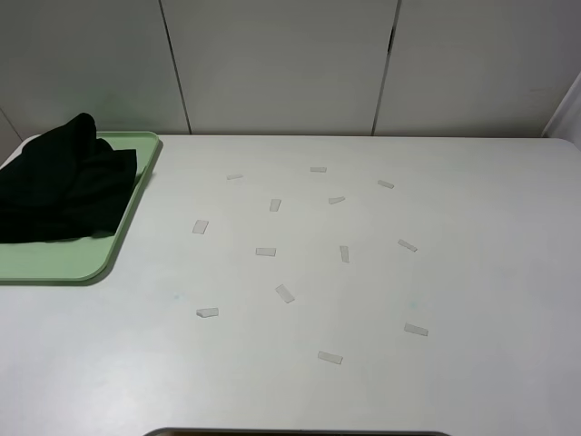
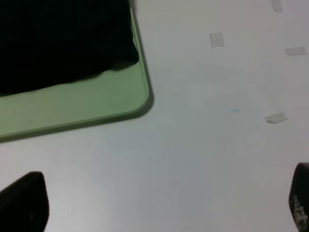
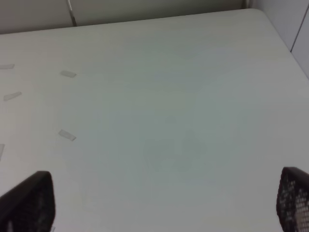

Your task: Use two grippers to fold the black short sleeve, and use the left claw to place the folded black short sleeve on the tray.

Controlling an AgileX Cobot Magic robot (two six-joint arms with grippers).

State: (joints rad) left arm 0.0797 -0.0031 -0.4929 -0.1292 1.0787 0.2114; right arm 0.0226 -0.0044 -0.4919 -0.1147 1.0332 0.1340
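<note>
The black short sleeve (image 1: 64, 186) lies bunched up on the pale green tray (image 1: 68, 263) at the far left of the table. It also shows in the left wrist view (image 2: 63, 41), on the tray (image 2: 91, 104). Neither arm shows in the exterior high view. My left gripper (image 2: 161, 208) is open and empty above bare table, apart from the tray's corner. My right gripper (image 3: 166, 203) is open and empty above bare table on the right side.
Several small pale tape strips (image 1: 265, 252) are stuck on the white table (image 1: 472, 272) across its middle. White wall panels (image 1: 281, 64) stand behind the table. A dark edge (image 1: 295, 432) shows at the table's front.
</note>
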